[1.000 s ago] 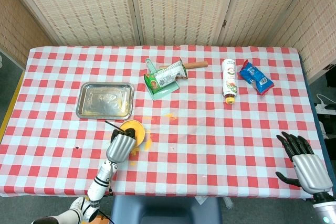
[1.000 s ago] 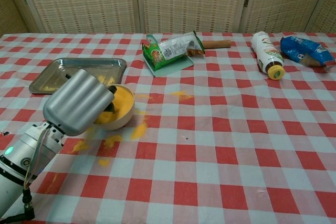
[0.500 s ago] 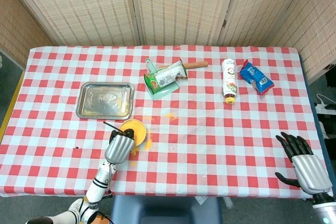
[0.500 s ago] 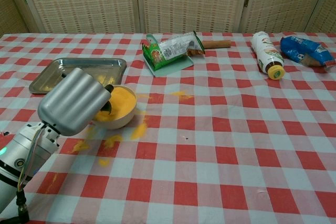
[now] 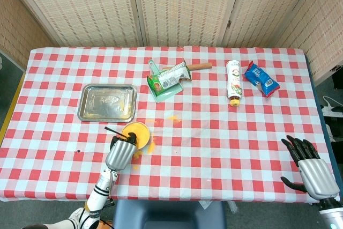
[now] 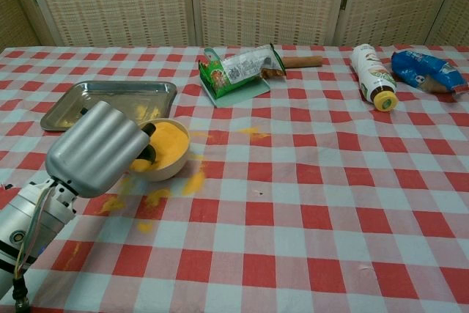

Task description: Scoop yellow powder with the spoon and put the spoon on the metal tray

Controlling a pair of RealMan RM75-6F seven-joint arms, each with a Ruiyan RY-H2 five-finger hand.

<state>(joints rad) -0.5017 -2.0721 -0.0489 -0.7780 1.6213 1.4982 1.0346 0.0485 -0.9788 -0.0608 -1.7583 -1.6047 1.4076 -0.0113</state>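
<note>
A small bowl [image 5: 136, 131] [image 6: 171, 145] of yellow powder stands on the checked cloth, just right of and nearer than the metal tray [image 5: 107, 103] [image 6: 110, 100]. My left hand [image 5: 120, 154] [image 6: 99, 150] sits at the bowl's near left rim, fingers curled around the thin black spoon handle [image 5: 111, 130], which sticks out to the upper left. The hand hides the spoon's bowl end. Only a few yellow specks lie on the tray. At the near right edge, my right hand [image 5: 311, 169] holds nothing, fingers spread.
Spilled yellow powder [image 5: 150, 144] [image 6: 193, 182] lies around the bowl. At the back are a green packet [image 5: 169, 80] [image 6: 238, 70] with a wooden-handled tool, a lying bottle [image 5: 233, 88] [image 6: 372, 73] and a blue bag [image 5: 261, 79] [image 6: 429, 70].
My left hand has barely moved and is still at the bowl. The right hand has not moved.
</note>
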